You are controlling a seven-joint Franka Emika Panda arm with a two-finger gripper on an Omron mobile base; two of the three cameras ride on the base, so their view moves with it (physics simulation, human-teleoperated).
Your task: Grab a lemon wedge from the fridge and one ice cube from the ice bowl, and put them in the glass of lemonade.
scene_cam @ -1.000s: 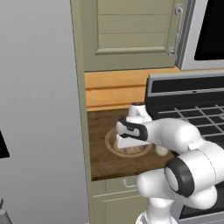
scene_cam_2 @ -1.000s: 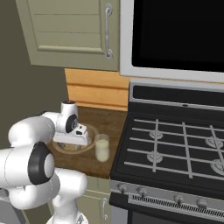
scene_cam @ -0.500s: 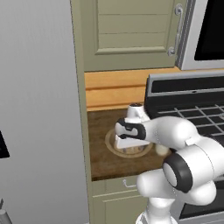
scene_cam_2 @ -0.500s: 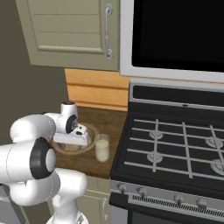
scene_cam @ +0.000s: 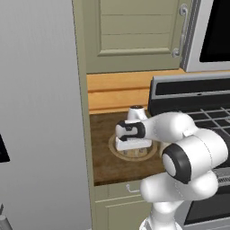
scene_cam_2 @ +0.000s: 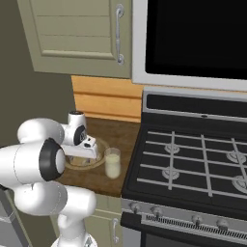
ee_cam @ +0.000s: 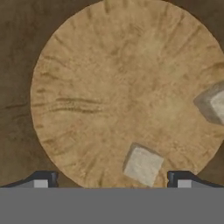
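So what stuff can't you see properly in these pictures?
- Ice bowl: in the left base view the arm covers most of it.
- One ice cube: cut off by the hand view's right edge.
- Glass of lemonade: too small to tell what floats inside.
- Fridge: cut off by the left edge; closed, so the inside is hidden.

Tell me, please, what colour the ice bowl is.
Streaked tan, clearest in the hand view: ice bowl.

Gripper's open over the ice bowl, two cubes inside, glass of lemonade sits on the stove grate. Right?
Not quite. The glass stands on the wooden counter, beside the ice bowl and left of the stove, not on the grate; the right base view shows it. The rest holds: the gripper is open over the bowl, with two cubes inside, as the hand view shows.
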